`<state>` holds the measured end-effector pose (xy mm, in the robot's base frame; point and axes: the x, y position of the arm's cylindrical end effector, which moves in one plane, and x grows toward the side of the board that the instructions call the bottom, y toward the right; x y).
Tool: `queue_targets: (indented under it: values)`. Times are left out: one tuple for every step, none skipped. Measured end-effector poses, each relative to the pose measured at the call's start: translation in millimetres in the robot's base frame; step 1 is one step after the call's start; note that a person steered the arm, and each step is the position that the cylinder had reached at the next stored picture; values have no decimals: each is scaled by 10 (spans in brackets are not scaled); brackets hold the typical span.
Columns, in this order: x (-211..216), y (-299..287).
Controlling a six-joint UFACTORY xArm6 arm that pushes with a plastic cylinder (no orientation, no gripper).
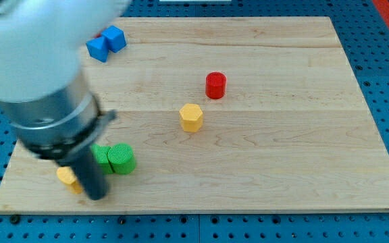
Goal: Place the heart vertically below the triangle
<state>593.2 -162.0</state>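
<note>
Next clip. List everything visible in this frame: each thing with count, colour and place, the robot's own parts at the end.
blue blocks: two, blue, touching, board's top left; shapes unclear.
red blocks: two, red; a cylinder, just right of centre, upper half; the other mostly hidden beside the blue blocks.
yellow hexagon: one, yellow, near centre.
green blocks: two, green, touching, lower left; left one partly hidden.
yellow block: one, yellow, lower left, mostly hidden; shape unclear.
board: one, light wood.
pegboard: blue, around the board.
arm: white and grey, the view's left.
my tip: dark, just right of the yellow block, below the green blocks.
</note>
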Motion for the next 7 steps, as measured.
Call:
queue_targets:
  values:
    - [-291, -185]
    - [-396, -170]
    - [-113, 19]
    - [30, -425]
    - [-401, -666]
    - [-683, -705]
    - [-709, -766]
